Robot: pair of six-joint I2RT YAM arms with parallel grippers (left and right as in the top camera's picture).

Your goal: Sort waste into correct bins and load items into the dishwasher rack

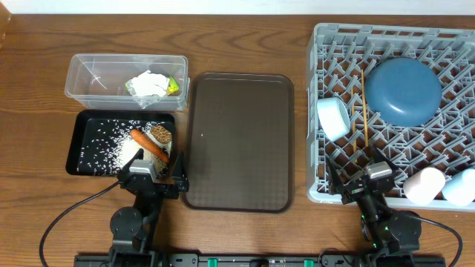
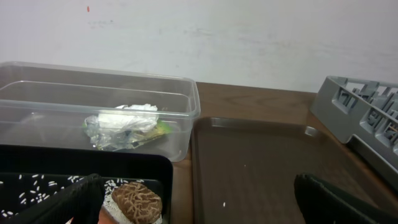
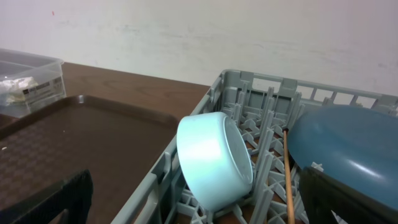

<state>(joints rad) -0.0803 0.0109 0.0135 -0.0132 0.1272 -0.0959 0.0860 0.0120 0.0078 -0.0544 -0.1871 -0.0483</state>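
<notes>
White-and-light-blue bowl [image 1: 333,118], rigid, glossy, likely slippery, is stood on edge in large grey lattice plastic rack [image 1: 319,172] right of dark brown serving tray [image 1: 237,141]. Rim is judged the best hold. It is crowded by thin wooden chopsticks [image 1: 364,111] and round dark blue dish [image 1: 404,90]. Left gripper [image 1: 154,176] and right gripper [image 1: 361,182] are spread wide, nothing held.

You're in what looks like a robotics lab: a wood-grain table [image 1: 237,37] against a plain white wall [image 2: 217,37], two robot arms [image 1: 133,222] at its front edge, black cables [image 1: 82,202] trailing.
</notes>
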